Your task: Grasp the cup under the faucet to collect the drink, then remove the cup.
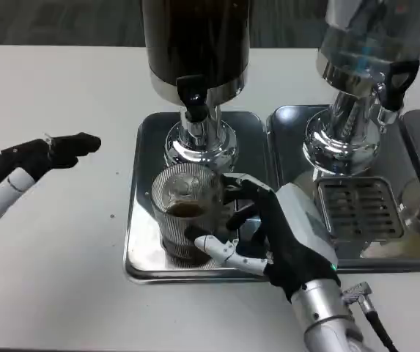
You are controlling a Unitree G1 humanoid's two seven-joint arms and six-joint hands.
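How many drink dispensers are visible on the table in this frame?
2, possibly more past the right edge. The dark dispenser stands over the left tray, above the cup held by the right hand. The clear dispenser stands over the right tray.

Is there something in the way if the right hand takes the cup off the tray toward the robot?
Nothing visible blocks it. The right hand grips the cup on the tray; only the tray's low front rim lies before the bare table.
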